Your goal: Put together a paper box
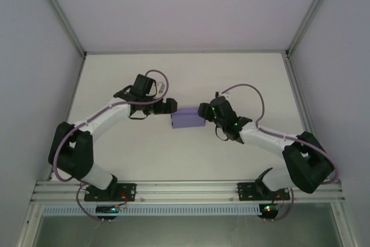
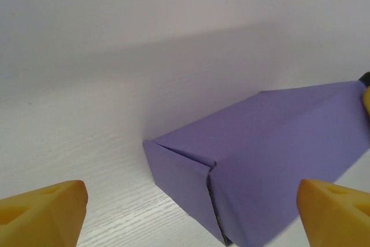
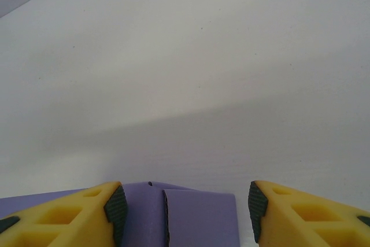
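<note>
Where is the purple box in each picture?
Top external: the paper box sits in the middle of the picture.
Left wrist: middle to right, its folded end nearest the camera.
Right wrist: bottom middle, between the fingers of the right gripper.
Shared landmark: the white table under the box.

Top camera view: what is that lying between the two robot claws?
A small lavender-purple paper box, folded from thin card, lies on the white table between the left gripper and the right gripper, as the top view shows.
</note>
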